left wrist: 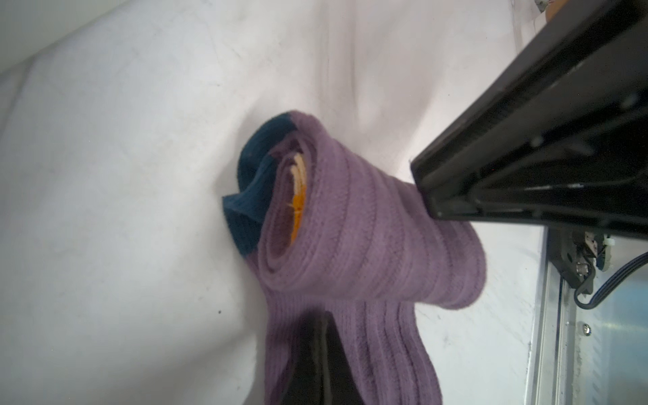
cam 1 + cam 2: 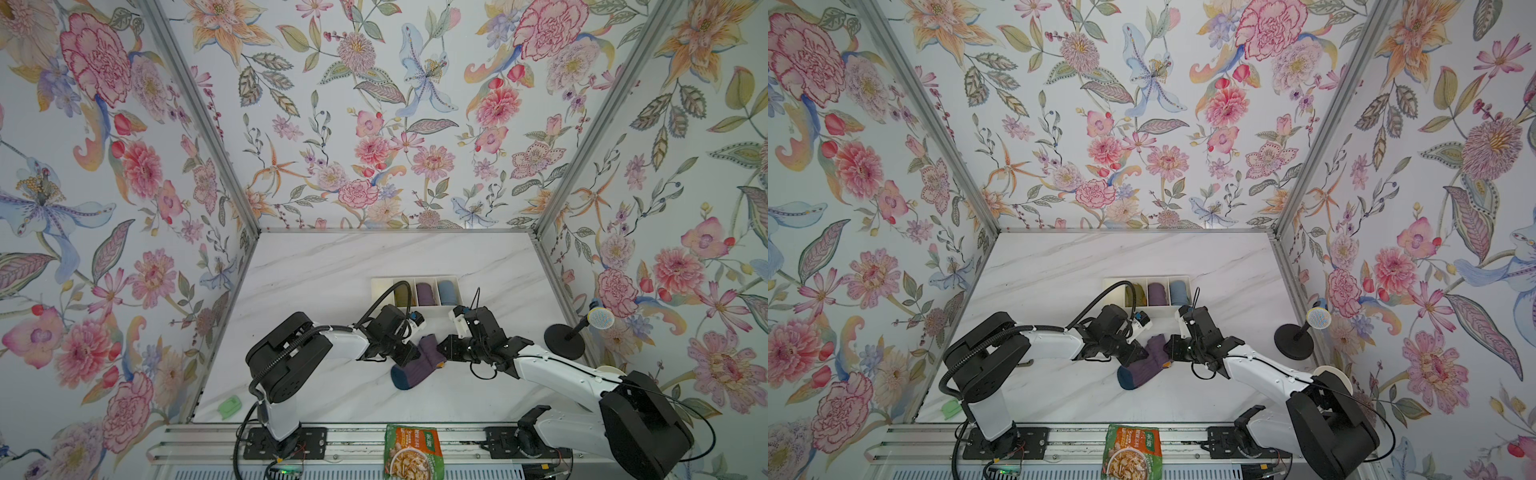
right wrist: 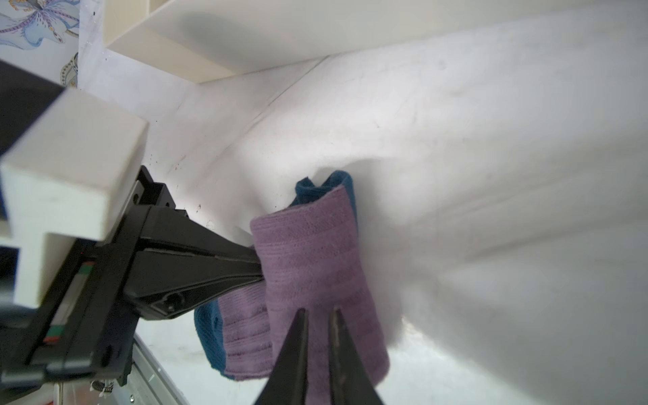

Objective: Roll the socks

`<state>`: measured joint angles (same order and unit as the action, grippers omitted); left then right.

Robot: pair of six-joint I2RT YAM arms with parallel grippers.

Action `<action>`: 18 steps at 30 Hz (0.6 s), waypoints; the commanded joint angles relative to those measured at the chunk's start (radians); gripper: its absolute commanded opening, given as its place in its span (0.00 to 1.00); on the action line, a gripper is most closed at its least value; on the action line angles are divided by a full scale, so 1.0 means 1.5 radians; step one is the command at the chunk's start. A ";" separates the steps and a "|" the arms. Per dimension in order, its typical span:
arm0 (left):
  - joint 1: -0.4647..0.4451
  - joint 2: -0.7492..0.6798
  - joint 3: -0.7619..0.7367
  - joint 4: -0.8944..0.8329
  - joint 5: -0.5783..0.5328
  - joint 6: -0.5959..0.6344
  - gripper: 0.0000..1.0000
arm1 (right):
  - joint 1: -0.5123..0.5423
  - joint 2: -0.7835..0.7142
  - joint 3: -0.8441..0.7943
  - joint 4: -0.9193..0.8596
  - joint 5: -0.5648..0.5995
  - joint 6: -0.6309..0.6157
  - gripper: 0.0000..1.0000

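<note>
Lower centre of both top views, on the white marble surface [image 2: 332,291], sit the socks [image 2: 415,365], wedged between your two arms.

- **Arms:** The left arm [image 2: 340,343] comes in from the left of frame and the right arm [image 2: 552,365] from the right. Both tips touch fabric, so neither is nearer.
- **Long axis:** It runs diagonally. The roll [image 2: 430,347] is at the upper-right end, and the flat tail [image 2: 411,372] runs down to the navy toe [image 2: 401,380] at lower left.
- **Progress:** Partly rolled, I'd say; the tail is not wound in yet. As I read it, your next turn has to travel toward lower left, along that tail.
- **Left jaws:** Closed tight. In the right wrist view their tips are hidden in the side of the roll, and it looks like a pinch on fabric.
- **Right jaws:** Narrow, with just a slit between them, sitting over one end of the roll. I can't tell whether they have fabric.
- **Cuff:** In the left wrist view the mustard cuff [image 1: 298,207] is wound into the core.
- **Risk:** My guess is the roll loosens if either side lets go before the tail is taken up.
</note>
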<state>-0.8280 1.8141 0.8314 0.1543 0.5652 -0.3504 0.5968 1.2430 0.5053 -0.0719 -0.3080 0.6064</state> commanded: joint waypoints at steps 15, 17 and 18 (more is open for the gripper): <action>0.040 0.043 0.047 -0.152 -0.100 0.094 0.00 | 0.064 0.070 0.032 0.020 0.008 0.009 0.15; 0.043 0.043 0.056 -0.158 -0.100 0.099 0.00 | 0.068 0.080 0.036 0.019 0.014 0.011 0.15; 0.044 0.042 0.061 -0.162 -0.102 0.102 0.00 | 0.070 0.085 0.038 0.017 0.016 0.011 0.15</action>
<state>-0.7776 1.8305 0.9165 0.0326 0.4889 -0.2379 0.6933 1.3479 0.5442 -0.0326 -0.3027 0.6109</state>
